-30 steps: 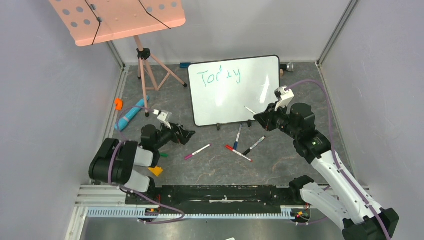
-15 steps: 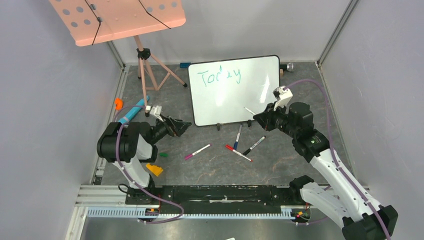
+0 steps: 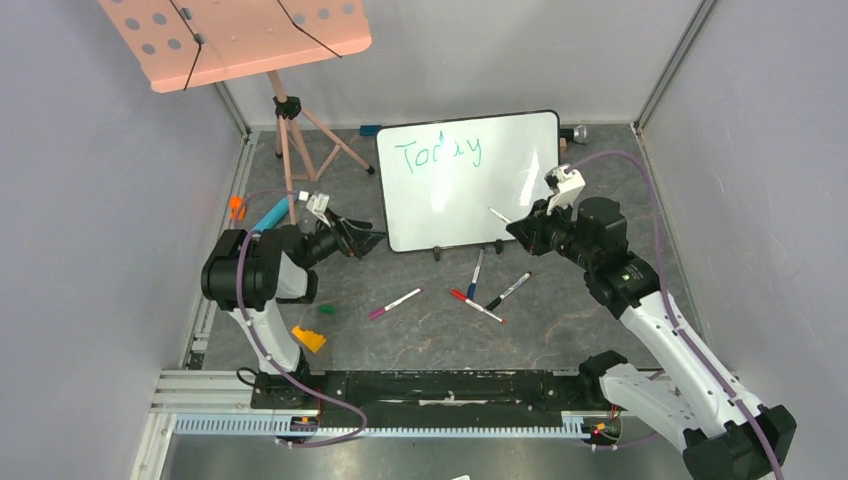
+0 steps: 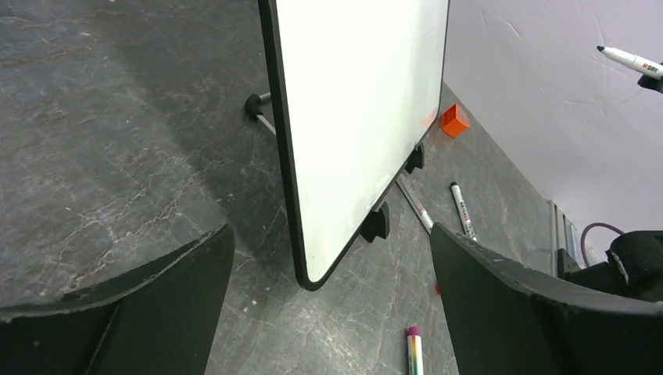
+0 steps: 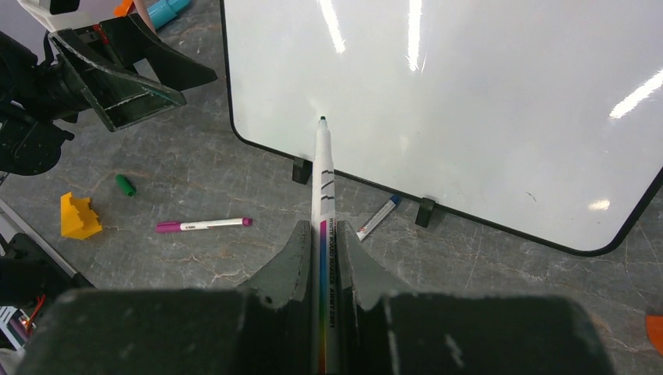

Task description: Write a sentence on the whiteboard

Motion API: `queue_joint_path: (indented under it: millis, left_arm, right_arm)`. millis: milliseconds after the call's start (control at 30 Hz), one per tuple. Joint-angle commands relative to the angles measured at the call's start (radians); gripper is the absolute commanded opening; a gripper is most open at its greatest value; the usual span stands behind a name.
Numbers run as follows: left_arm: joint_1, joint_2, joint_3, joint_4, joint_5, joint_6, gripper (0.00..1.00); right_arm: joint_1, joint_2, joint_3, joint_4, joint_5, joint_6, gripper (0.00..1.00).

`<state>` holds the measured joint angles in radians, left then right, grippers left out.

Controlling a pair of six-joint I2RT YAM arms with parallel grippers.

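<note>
My right gripper clamps the marker just off the whiteboard. The left gripper gapes empty beside its lower-left corner. With the board unbraced, I risk shoving it.

The whiteboard stands on the tabletop just ahead of the left hand, with its lower corner nearest that hand and apart from it. The right hand is before the board's other end. The marker in it points at the board, tip apart. Four loose markers lie between the hands, before the board.
</note>
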<state>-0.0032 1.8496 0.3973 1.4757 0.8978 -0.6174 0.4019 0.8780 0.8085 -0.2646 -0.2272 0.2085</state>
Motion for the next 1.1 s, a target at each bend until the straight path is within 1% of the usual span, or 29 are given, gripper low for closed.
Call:
queue_joint_path:
  millis: [0, 100, 533, 567, 633, 700, 867, 1067]
  left_arm:
    - [0.000, 0.031, 0.043, 0.081, 0.046, -0.023, 1.00]
    - [-0.003, 0.045, 0.051, 0.081, 0.043, -0.042, 1.00]
    - [-0.006, 0.087, 0.057, 0.081, 0.015, -0.037, 0.99]
    - [-0.006, 0.098, 0.071, 0.081, 0.022, -0.053, 0.98]
    - [-0.006, 0.141, 0.128, 0.082, 0.073, -0.090, 1.00]
    - [-0.006, 0.166, 0.157, 0.081, 0.089, -0.106, 1.00]
    - [-0.013, 0.150, 0.124, 0.082, 0.042, 0.012, 1.00]
    - [-0.026, 0.152, 0.112, 0.081, 0.028, 0.074, 1.00]
  right_arm:
    - [-0.003, -0.021, 0.023, 0.024, 0.020, -0.018, 0.00]
    - [-0.003, -0.032, 0.013, 0.023, 0.029, -0.016, 0.00]
    - [-0.004, -0.034, 0.013, 0.018, 0.040, -0.018, 0.00]
    - [-0.003, -0.034, 0.012, 0.018, 0.040, -0.018, 0.00]
    - [-0.003, -0.033, 0.011, 0.019, 0.042, -0.017, 0.00]
    - [-0.003, -0.033, 0.012, 0.016, 0.041, -0.018, 0.00]
    - [-0.003, -0.029, 0.017, 0.010, 0.062, -0.033, 0.00]
    - [-0.003, 0.008, 0.039, 0.000, 0.073, -0.050, 0.00]
